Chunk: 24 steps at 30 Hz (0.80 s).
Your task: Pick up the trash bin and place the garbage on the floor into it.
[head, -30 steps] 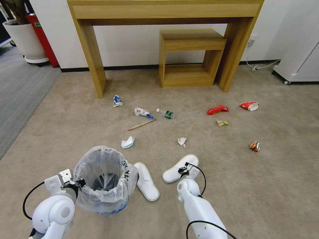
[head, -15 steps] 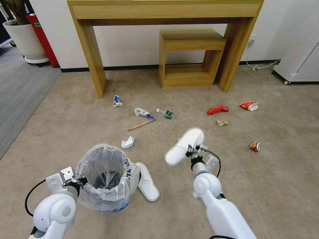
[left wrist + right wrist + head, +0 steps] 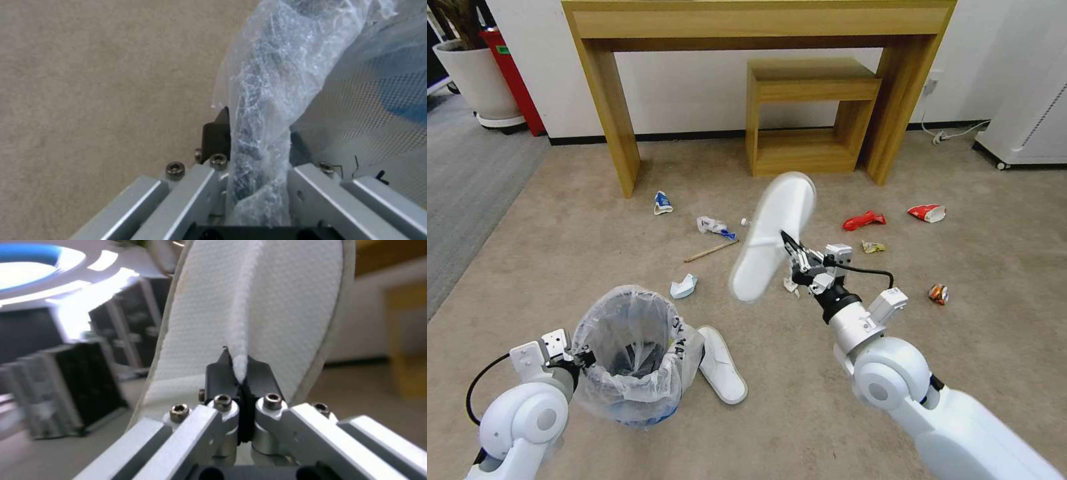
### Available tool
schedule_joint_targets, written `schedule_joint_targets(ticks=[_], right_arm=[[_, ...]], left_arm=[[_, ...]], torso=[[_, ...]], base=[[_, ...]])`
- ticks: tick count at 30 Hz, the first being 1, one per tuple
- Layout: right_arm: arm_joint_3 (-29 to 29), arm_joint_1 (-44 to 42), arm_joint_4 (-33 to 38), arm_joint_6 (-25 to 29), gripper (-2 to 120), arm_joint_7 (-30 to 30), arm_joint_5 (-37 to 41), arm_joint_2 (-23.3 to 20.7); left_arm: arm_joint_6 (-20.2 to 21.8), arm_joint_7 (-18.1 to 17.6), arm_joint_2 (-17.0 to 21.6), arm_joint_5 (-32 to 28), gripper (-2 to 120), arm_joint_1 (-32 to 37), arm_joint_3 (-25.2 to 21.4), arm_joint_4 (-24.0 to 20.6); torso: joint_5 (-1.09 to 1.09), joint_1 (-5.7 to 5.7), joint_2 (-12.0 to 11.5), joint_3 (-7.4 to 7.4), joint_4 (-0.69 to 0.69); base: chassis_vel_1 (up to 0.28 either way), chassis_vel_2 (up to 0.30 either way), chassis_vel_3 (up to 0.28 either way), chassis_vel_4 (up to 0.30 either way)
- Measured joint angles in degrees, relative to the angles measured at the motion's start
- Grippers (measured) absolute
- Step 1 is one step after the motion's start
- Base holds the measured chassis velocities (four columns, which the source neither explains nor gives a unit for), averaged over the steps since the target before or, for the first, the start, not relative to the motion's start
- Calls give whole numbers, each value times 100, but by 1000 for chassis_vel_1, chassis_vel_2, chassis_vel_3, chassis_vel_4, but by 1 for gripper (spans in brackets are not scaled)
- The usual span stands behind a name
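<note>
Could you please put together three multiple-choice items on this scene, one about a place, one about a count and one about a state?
1. Where does the second white slipper lie?
A. On the floor beside the trash bin
B. Inside the bin
C. On the wooden table

2. How many white slippers are there?
A. One
B. Two
C. Three

3. What is the right claw doing?
A. Hanging open
B. Pinching a bottle
C. Shut on a lifted slipper

Answers: 1 A, it rests on the carpet against the bin's right side. 2 B, one lies flat and one is in the air. 3 C, the right wrist view shows the fingers pinching its strap, while the left claw grips the bin's rim.
</note>
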Motion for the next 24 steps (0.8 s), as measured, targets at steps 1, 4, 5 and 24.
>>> schedule_joint_targets(ticks=[1,4,5,24], right_arm=[[-354,345,-104,189,0,-160,23,-10],[-916,920,-290,426,0,-337,41,50],[-1247,1241,-413,534,0,-438,47,123],[-3816,3432,-2482,1030,0,-947,-953,1546]], left_arm=[[20,-12,5,-37,1,-17,40,-15],[46,-34,7,-77,1,-49,91,-56],[57,-38,11,-97,1,-59,112,-92],[82,-87,-11,-251,1,-62,-38,-488]], torso=[[0,0,0,0,1],[-1,0,0,1,2],[0,0,0,0,3],[-2,0,0,0,2]], base=[[0,0,0,0],[0,0,0,0],[0,0,0,0],[0,0,0,0]])
